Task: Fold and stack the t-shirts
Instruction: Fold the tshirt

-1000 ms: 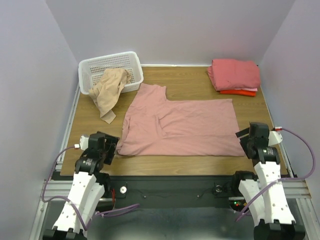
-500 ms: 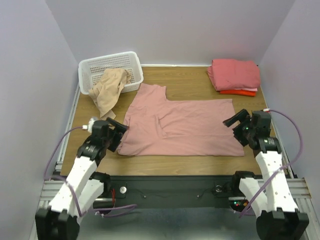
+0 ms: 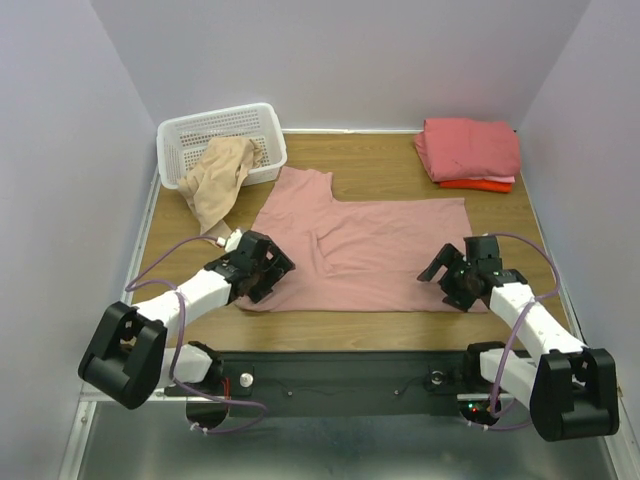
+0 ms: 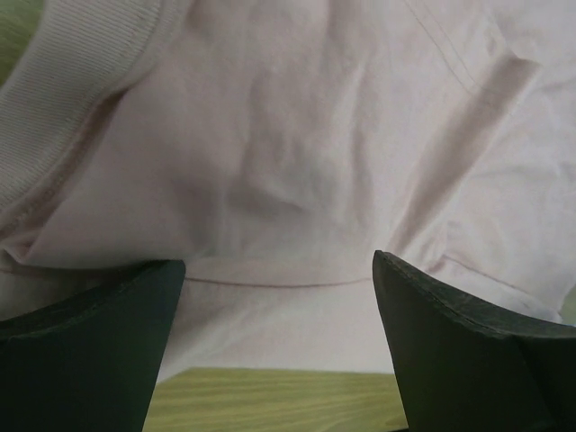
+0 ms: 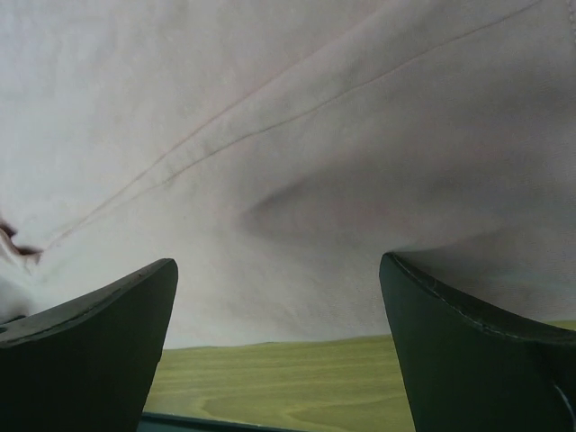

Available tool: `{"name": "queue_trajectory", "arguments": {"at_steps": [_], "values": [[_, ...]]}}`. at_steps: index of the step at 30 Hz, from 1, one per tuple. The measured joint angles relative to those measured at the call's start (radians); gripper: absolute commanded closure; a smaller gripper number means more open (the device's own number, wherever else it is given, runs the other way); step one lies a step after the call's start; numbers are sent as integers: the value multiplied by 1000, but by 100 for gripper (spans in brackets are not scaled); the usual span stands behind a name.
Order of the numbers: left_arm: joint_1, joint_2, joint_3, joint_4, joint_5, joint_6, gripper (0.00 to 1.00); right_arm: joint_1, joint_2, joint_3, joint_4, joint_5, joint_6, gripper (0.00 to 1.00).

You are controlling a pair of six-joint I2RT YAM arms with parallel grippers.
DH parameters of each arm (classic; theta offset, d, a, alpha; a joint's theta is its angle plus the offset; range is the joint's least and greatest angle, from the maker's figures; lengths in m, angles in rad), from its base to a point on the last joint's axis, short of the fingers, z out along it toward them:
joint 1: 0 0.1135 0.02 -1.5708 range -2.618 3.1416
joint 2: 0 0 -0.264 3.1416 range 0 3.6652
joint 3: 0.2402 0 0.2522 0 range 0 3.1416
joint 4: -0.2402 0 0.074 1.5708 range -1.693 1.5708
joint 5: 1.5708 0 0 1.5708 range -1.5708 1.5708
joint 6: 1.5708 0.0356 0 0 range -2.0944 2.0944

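Left gripper (image 3: 264,268), jaws spread, hovers over the dusty-pink cloth t-shirt (image 3: 370,245) by the worktop (image 3: 380,160)'s near edge. Right gripper (image 3: 446,272) likewise.

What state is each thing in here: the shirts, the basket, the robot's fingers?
Pink t-shirt: laid out flat on the table, lightly wrinkled.
Beige t-shirt: crumpled, draped over the basket's rim.
Folded stack: neat, far right corner.
Basket: upright.
Left fingers: open, over the pink t-shirt's near edge.
Right fingers: open, over the same edge.
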Motion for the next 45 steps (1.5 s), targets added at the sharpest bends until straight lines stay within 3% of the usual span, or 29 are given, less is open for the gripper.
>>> {"name": "queue_trajectory", "arguments": {"at_steps": [9, 15, 24, 29, 35, 39, 45], "values": [[94, 16, -3, 14, 14, -1, 2, 4, 1, -11, 35, 85, 41, 0], [92, -144, -135, 42, 104, -59, 2, 5, -148, -67, -26, 102, 104, 0], [84, -431, -172, -279, 31, -189, 2, 5, -323, -66, -205, 172, 176, 0], [84, -465, -114, -365, 17, -173, 1, 5, -337, -2, -274, 190, 169, 0], [62, -306, 132, -368, -39, -36, 2, 5, -245, 219, -286, 271, 77, 0], [14, -24, 450, -313, -114, 100, 2, 5, -141, 318, -238, 300, 15, 0], [-3, 526, 1047, -266, -222, 374, 5, 5, 20, 371, -187, 307, -55, 0]]}}
